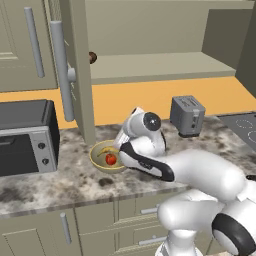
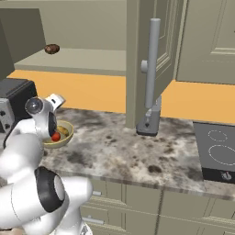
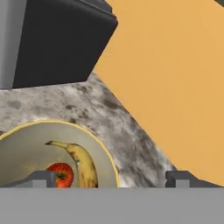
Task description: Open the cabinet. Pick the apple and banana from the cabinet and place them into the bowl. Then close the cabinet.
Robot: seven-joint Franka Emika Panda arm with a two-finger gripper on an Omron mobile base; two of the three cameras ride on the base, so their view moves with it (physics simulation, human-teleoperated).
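Observation:
The cabinet (image 1: 160, 65) stands open, its left door (image 1: 79, 75) swung out over the counter and its right door (image 2: 158, 50) swung out too. On the counter below sits the yellow-olive bowl (image 1: 96, 161) (image 2: 67, 137) (image 3: 107, 153). Inside it lie the banana (image 1: 106, 150) (image 2: 63, 132) (image 3: 84, 165) and the red apple (image 1: 111, 159) (image 2: 55, 136) (image 3: 61, 174), side by side. My gripper (image 3: 111, 179) hovers just above the bowl's right rim, open, with its fingertips (image 3: 43, 178) far apart and nothing between them.
A dark toaster oven (image 1: 25, 135) (image 3: 57, 39) stands left of the bowl and a grey toaster (image 1: 187, 116) to its right. A small dark brown round object (image 1: 92, 57) (image 2: 52, 48) rests on the cabinet shelf. A stovetop (image 2: 218, 151) lies at the far right.

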